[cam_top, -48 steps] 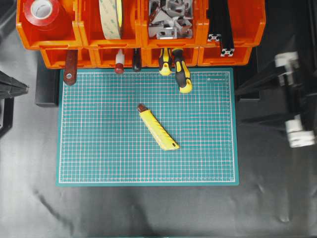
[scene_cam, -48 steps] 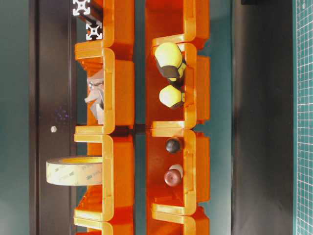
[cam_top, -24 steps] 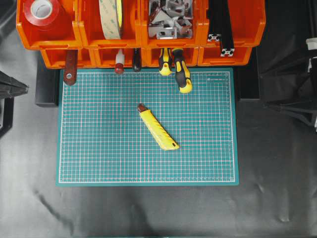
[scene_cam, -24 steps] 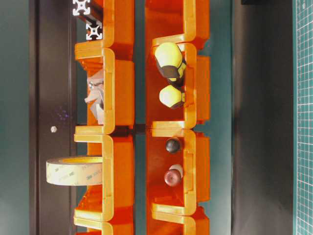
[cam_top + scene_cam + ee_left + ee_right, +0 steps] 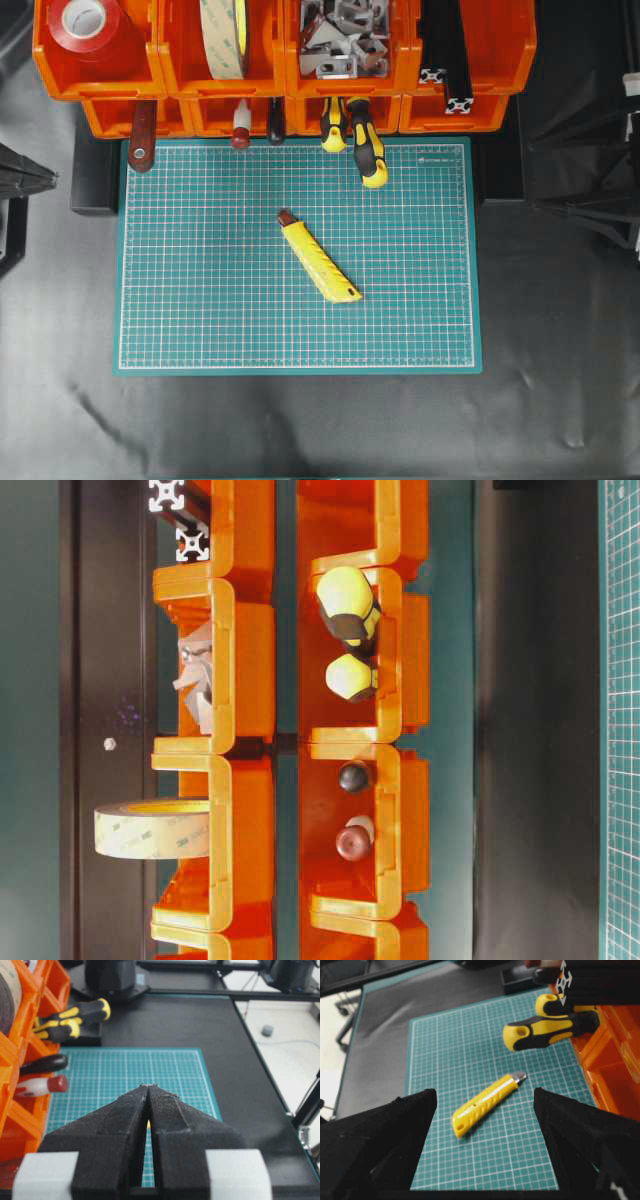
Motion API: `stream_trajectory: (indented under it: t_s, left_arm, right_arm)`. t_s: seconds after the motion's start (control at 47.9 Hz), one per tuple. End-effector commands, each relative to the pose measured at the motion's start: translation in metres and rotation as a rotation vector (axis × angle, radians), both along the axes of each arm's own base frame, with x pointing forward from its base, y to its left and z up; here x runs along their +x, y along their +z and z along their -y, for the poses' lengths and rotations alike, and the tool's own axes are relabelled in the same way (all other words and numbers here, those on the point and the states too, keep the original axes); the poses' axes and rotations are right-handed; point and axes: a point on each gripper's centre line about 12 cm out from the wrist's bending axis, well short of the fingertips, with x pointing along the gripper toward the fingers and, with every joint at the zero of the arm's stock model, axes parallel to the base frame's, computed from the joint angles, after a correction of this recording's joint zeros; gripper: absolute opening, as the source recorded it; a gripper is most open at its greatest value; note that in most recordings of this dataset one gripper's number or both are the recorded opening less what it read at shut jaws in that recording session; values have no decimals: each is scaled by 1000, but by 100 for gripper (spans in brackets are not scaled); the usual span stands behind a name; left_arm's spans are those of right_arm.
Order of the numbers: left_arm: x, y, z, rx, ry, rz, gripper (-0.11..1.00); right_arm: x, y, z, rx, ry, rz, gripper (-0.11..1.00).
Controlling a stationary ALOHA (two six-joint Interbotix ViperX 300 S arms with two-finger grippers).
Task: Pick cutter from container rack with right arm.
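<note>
The yellow cutter (image 5: 319, 257) lies flat on the green mat (image 5: 200, 300), diagonal, with its dark end cap toward the rack. It is outside the bins and nothing holds it. The orange container rack (image 5: 500, 45) runs along the mat's far edge and also shows in the table-level view (image 5: 250, 660). My right gripper (image 5: 482, 1092) is open and empty, and the cutter (image 5: 485, 1105) shows on the mat between its fingers. In the overhead view it is dark shapes at the right edge (image 5: 540, 175), well away from the cutter. My left gripper (image 5: 149, 1087) is shut and empty at the left edge (image 5: 45, 178).
Two yellow-and-black screwdrivers (image 5: 366, 150) stick out of a lower bin over the mat's far edge. A brown handle (image 5: 141, 135) and a red-capped tool (image 5: 240, 132) stick out further left. Upper bins hold red tape (image 5: 83, 20), a tape roll (image 5: 222, 35), metal brackets (image 5: 345, 35) and black extrusions (image 5: 445, 60).
The right arm has drawn back to the right; its white joint pieces still show at the overhead view's right edge. The cutter and the left arm have not moved.
</note>
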Motion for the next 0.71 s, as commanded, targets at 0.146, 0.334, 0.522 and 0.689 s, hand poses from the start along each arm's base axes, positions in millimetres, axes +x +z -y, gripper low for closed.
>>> stream_trajectory:
  t_s: [0.146,0.334,0.522,0.689]
  left_arm:
    - [1,11,1,-2,-2,24,1]
    - [2,9,1,-2,-2,18,1]
    - [2,8,0,-1,-1,15,1]
    - [2,8,1,-3,-2,14,0]
  right_arm:
    - [1,4,1,0,-9,4,76]
    - [1,2,1,-2,-10,-2,76]
    - [0,2,1,-2,-9,-2,76]
    - [-1,2,2,-2,-13,-2,76]
